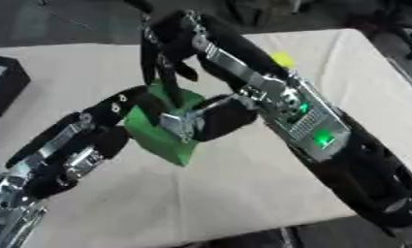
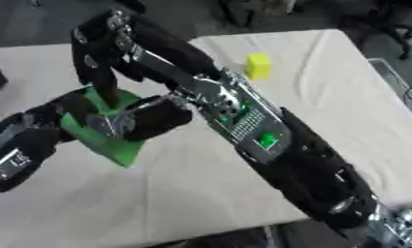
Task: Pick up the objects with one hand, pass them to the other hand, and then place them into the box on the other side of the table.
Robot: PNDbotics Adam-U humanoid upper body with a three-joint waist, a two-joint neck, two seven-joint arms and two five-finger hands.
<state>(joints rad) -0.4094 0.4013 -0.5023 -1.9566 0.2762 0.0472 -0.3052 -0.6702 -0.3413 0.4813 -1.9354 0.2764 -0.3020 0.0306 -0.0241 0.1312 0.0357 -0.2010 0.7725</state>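
The left hand (image 1: 188, 123) is curled around a green block (image 1: 162, 138), holding it above the middle of the table (image 1: 243, 193), its arm reaching up from the lower left corner. The right hand (image 1: 162, 53) hangs just above the block tipped upward, with its fingers (image 1: 168, 80) curled down and touching the block's top edge, the forearm bent back down toward the lower right corner. The right eye view shows a yellow block (image 2: 258, 65) standing well beyond the green block on the far right part of the table, mostly hidden behind the right arm in the left eye view, which alone shows more of a dark box (image 1: 1, 85) well to the left of the green block.
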